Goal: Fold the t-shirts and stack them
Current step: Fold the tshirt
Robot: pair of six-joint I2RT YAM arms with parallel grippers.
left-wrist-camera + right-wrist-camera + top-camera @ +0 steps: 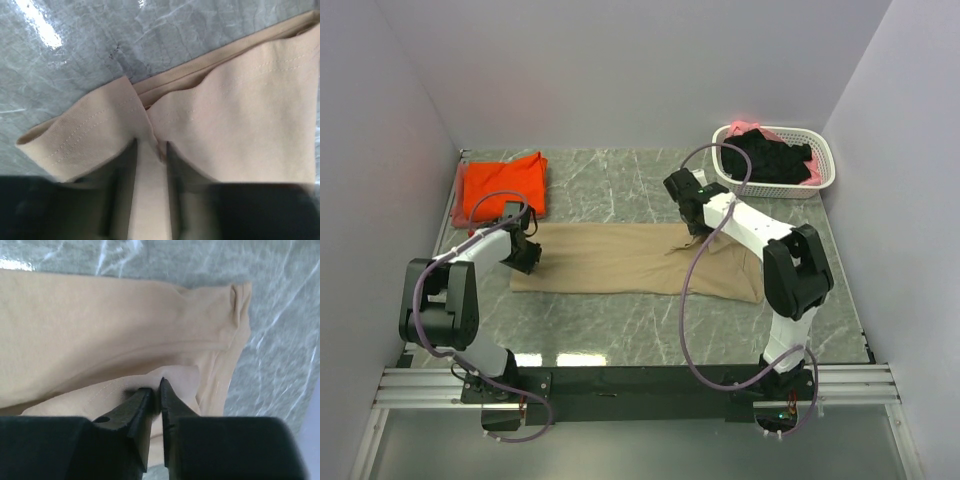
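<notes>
The tan t-shirt (620, 262) lies folded into a long strip across the middle of the table. My left gripper (527, 252) is at the strip's left end. In the left wrist view it (150, 146) is partly open over the tan cloth (240, 100) where a sleeve hem meets the body. My right gripper (692, 228) is at the strip's upper right. In the right wrist view it (155, 386) is shut on a raised fold of the tan cloth (100, 330). The orange t-shirt (500, 188) lies folded at the back left.
A white slotted basket (827, 165) stands at the back right, holding black cloth (775, 160) and a bit of pink cloth (748, 127). Grey walls close in the table on the left, back and right. The marble tabletop (620, 190) shows behind the strip.
</notes>
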